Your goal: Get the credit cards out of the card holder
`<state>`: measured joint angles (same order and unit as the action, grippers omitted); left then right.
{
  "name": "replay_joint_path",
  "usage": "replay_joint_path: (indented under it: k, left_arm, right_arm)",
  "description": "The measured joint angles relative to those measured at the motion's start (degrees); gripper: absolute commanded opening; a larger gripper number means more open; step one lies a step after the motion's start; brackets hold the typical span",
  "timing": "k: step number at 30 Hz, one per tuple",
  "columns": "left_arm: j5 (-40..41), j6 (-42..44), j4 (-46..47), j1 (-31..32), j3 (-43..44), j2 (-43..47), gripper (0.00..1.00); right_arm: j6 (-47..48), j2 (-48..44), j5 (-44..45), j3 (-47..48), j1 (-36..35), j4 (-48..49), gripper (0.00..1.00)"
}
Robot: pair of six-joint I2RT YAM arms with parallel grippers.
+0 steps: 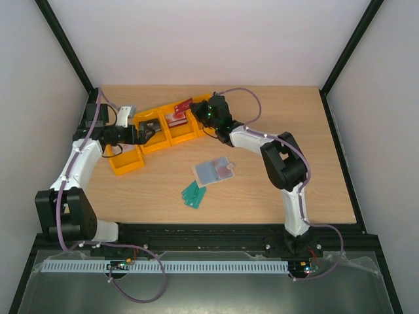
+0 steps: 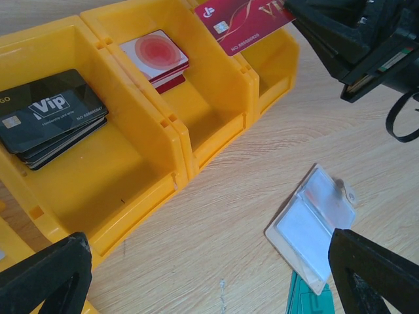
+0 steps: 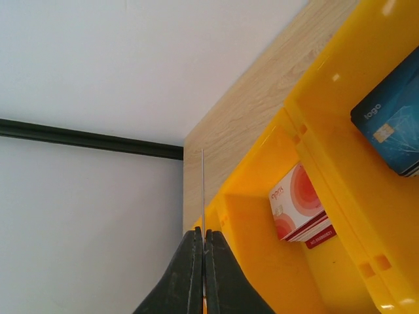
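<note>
Right gripper (image 3: 203, 239) is pinching a dark red card (image 2: 245, 23) (edge-on in its wrist view) over the far-edge yellow bins (image 2: 190, 140); left gripper (image 2: 206, 255) is gaping wide.

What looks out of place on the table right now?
The green cards lie loose and fanned on the bare table next to the open card holder, while other cards sit stacked in the yellow bins. The right gripper pinches a red card over the bins. Nothing looks spilled or damaged.

The left arm (image 1: 77, 162) and right arm (image 1: 295, 204) had white links, black joints, and purple cables (image 1: 243, 89) looped alongside them.
</note>
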<state>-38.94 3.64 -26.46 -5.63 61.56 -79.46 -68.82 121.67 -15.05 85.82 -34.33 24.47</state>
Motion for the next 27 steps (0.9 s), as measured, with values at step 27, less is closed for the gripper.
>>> replay_joint_path:
  k: [27]
  left_arm:
    - [-0.02, -0.66, 0.87, 0.0, -2.01, 0.0, 0.99]
  right_arm:
    - [17.51, -22.27, -8.04, -38.25, 25.2, -16.55, 0.2]
